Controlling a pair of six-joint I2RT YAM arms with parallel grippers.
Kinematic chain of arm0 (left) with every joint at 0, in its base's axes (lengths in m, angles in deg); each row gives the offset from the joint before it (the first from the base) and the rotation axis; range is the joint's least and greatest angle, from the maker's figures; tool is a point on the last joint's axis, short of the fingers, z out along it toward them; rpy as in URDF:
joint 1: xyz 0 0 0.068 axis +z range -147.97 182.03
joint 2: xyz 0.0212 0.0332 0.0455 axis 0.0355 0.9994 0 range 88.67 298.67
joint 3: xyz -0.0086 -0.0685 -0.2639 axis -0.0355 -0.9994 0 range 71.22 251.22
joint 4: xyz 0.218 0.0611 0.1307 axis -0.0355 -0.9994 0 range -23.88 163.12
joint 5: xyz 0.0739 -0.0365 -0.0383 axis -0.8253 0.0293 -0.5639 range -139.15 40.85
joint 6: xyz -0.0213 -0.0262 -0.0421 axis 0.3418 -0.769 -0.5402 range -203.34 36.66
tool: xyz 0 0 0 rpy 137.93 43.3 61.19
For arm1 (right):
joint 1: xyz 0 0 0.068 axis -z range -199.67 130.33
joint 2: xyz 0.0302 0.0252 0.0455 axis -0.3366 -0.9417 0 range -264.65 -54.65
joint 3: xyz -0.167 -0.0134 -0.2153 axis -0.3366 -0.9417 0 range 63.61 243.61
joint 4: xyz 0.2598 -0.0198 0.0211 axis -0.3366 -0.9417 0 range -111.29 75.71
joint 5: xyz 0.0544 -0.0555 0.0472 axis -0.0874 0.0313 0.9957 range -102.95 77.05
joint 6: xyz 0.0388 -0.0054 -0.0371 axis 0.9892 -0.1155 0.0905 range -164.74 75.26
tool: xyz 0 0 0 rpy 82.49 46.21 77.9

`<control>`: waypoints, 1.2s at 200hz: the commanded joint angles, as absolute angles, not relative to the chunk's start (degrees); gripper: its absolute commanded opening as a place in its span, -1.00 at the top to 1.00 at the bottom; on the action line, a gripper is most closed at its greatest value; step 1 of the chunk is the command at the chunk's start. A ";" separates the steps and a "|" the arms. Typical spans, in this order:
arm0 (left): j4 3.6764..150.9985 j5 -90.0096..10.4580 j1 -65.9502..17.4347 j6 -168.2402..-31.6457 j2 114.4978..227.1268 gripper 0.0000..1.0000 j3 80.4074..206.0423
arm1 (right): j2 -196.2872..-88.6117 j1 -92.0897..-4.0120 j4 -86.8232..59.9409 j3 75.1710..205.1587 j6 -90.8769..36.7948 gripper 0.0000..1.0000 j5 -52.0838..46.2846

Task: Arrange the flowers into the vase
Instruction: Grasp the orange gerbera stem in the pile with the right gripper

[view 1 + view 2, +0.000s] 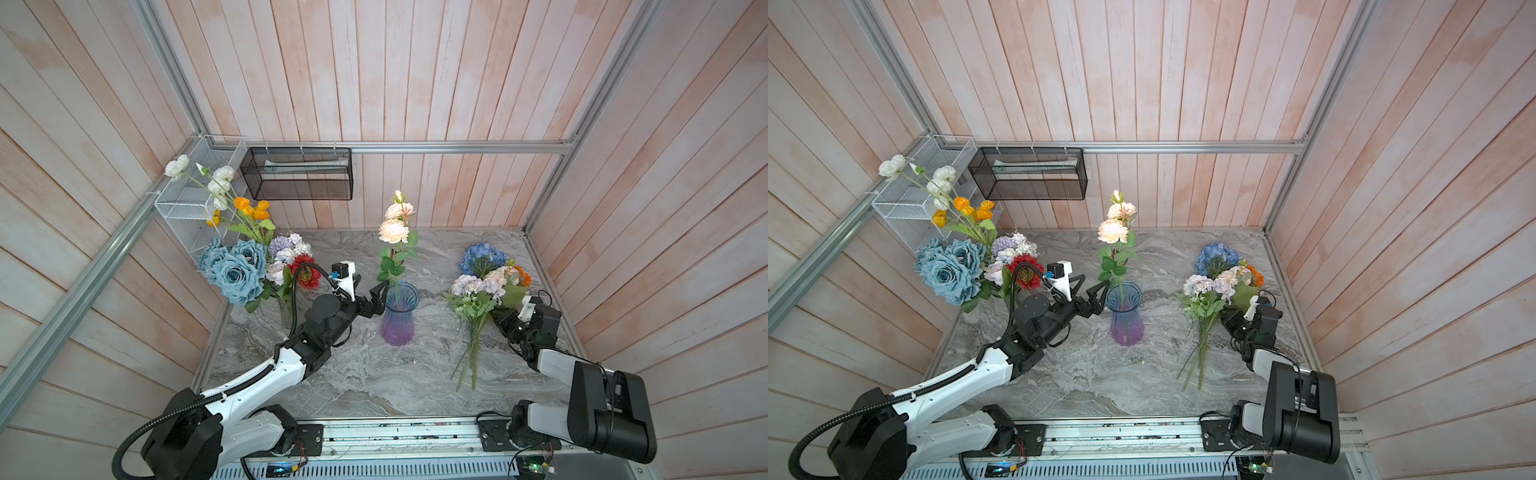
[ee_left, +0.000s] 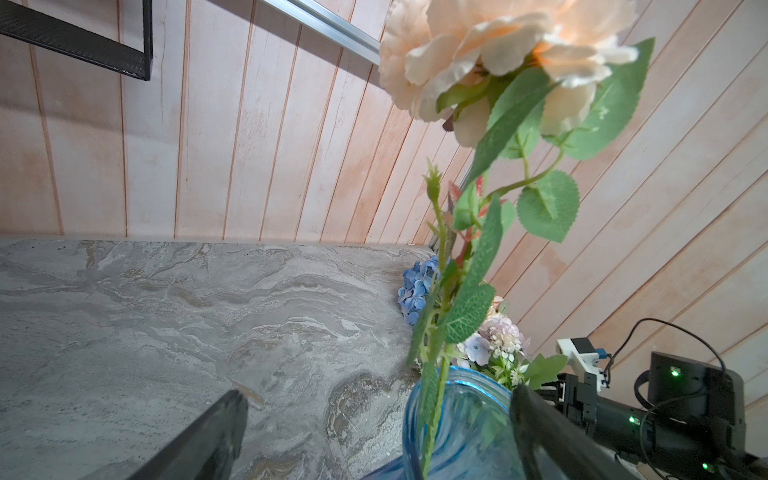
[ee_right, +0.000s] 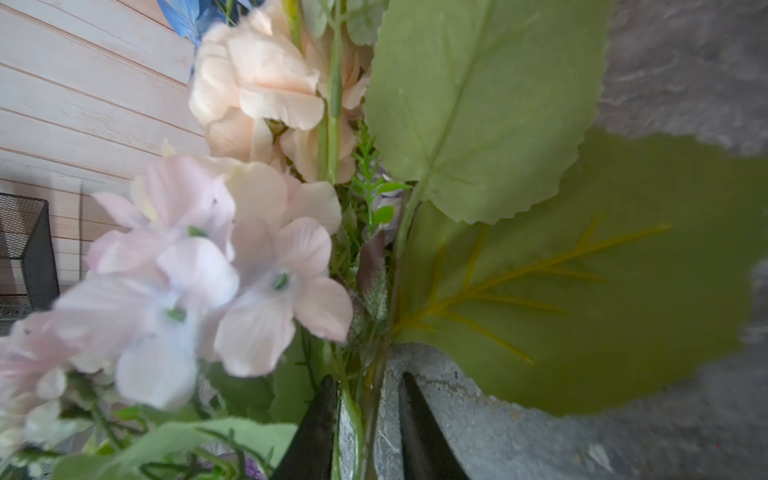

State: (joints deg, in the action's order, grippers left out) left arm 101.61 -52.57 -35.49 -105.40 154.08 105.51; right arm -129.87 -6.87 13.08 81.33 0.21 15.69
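Now one peach rose (image 1: 392, 231) stands in the vase (image 1: 398, 320), with your left gripper (image 1: 383, 300) spread wide beside it. Your right gripper (image 3: 368, 378) straddles stems of the lying flowers (image 1: 478, 286); I can't tell if it's pinching. Squeeze, then lift.

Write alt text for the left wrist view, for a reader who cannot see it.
A peach rose stands in a blue glass vase, seen close from below the bloom. The open left gripper is beside the vase, over a grey marble table; blue hydrangea and pale flowers lie behind.
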 commanded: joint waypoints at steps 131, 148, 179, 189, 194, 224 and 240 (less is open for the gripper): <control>101.95 -53.23 -35.65 -105.93 153.18 -1.00 106.65 | -140.08 -7.14 22.73 86.73 -0.27 0.86 21.11; 102.03 -53.44 -35.72 -106.02 153.10 -1.00 106.38 | -140.08 -7.36 21.04 88.86 -1.98 0.96 21.27; 102.17 -53.10 -35.66 -106.20 153.18 -1.00 106.62 | -138.98 -7.72 17.57 92.70 -4.29 1.00 21.76; 102.03 -53.09 -35.65 -106.15 152.99 -1.00 106.47 | -138.06 -7.77 15.91 93.27 -5.19 1.00 21.43; 102.03 -53.15 -35.60 -106.10 152.77 -1.00 106.35 | -137.54 -7.72 15.02 93.41 -5.87 1.00 21.05; 102.03 -54.04 -35.60 -106.03 151.70 -1.00 105.55 | -131.83 -7.74 9.12 93.51 -9.24 1.00 18.22; 101.86 -54.16 -35.60 -105.75 151.52 -1.00 105.55 | -128.07 -7.72 6.09 94.33 -10.67 1.00 16.95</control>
